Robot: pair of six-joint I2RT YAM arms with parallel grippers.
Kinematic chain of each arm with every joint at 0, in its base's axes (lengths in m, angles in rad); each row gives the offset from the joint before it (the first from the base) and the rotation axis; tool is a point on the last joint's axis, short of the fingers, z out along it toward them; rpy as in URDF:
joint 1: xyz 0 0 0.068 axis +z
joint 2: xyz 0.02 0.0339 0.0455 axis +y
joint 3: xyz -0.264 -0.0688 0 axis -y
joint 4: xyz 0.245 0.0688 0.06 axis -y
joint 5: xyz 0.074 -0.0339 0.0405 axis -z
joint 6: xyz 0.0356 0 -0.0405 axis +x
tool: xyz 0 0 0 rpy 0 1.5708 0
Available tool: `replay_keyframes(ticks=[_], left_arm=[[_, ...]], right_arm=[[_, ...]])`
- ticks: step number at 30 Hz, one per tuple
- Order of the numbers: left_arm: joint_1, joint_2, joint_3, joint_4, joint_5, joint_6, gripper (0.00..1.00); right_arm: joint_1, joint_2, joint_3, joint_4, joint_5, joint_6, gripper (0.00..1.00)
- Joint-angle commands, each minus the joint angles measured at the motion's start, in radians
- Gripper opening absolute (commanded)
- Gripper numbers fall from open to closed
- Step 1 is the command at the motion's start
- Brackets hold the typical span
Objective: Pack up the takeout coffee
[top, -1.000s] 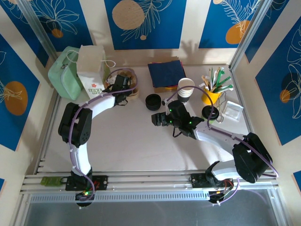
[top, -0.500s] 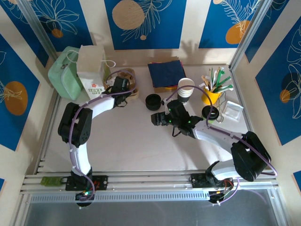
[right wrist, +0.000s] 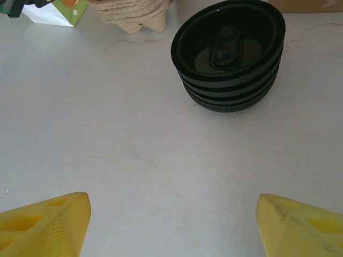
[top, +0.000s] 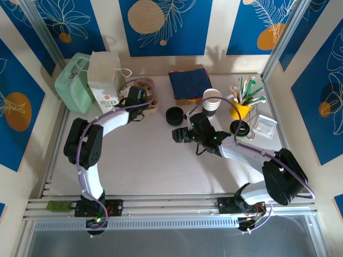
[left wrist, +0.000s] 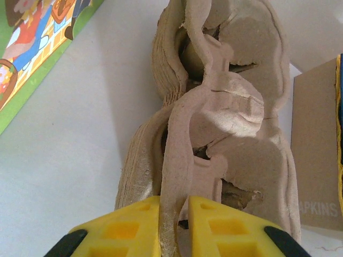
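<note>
Top view — the left gripper [top: 141,101] is reaching into the carriers [top: 151,88] at the far left of the table [top: 139,160], just beside the bag [top: 104,80]. The right gripper [top: 178,135] is hovering mid-table, near the lids [top: 174,115]. The coffee [top: 239,128] is sitting far right, black lid up, just beside the yellow pot [top: 241,111] and partly behind the right arm, well apart from both grippers. Left wrist view: the yellow fingers [left wrist: 225,227] are pinching narrowly onto a thin rim of the top carrier [left wrist: 177,134], with pulp sandwiched between the pads and the other carriers nesting beneath it. Judgement: the step in hand is peeling one carrier off the nest. The bite is looking shallow and the edge ragged, so lifting slowly and straight up seems wise, checking that no lower layer is riding along — pulp tears and nested trays cling. Right wrist view: its fingers are standing wide apart with nothing but bare table between them, the lids lying ahead and the carriers showing at the top edge. That free gripper could be pinning the lower carriers down if they start rising.
</note>
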Motion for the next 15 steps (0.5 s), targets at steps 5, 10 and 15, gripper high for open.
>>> replay_keyframes(ticks=[5, 10, 15], left_arm=[[0.014, -0.045, 0.004, 0.022, 0.015, 0.004, 0.16], [0.014, -0.063, 0.001, 0.026, 0.014, 0.01, 0.14], [0.014, -0.085, -0.001, 0.03, 0.015, 0.016, 0.13]], right_arm=[[-0.002, 0.011, 0.035, -0.011, 0.011, -0.002, 0.81], [-0.002, 0.014, 0.039, -0.016, 0.011, 0.0, 0.81], [-0.001, 0.007, 0.036, -0.016, 0.011, 0.0, 0.81]])
